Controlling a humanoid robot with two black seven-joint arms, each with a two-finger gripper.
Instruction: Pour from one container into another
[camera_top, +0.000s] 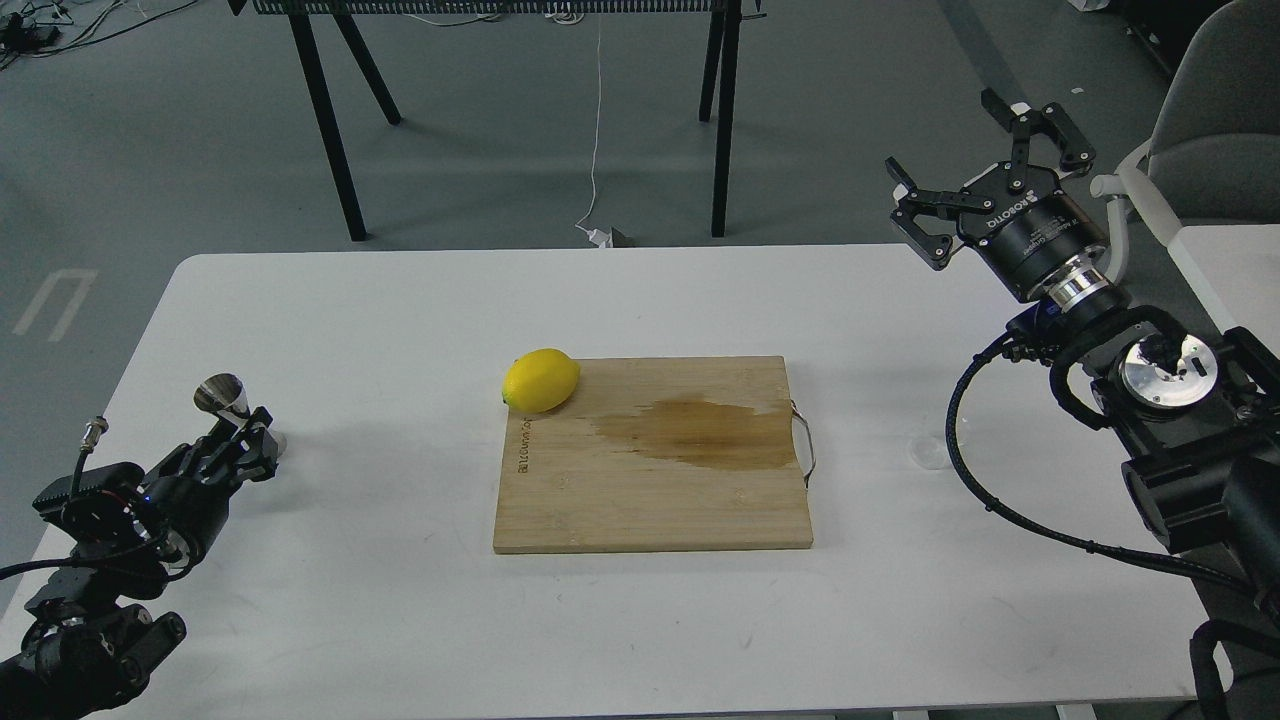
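Note:
The steel jigger (222, 393) is at the table's left side, its upper cone standing above my left gripper (246, 437). That gripper is shut on the jigger around its waist, and its fingers hide the lower cone. The clear glass cup (928, 451) rests on the table just right of the cutting board, faint against the white top. My right gripper (940, 132) hangs open and empty above the table's far right corner, well behind and above the cup.
A bamboo cutting board (650, 500) with a brown wet stain lies mid-table, and a yellow lemon (541, 380) sits at its far left corner. The white table (400, 300) has a grey chair (1225, 120) off its right end. My right arm's cable loops close to the cup.

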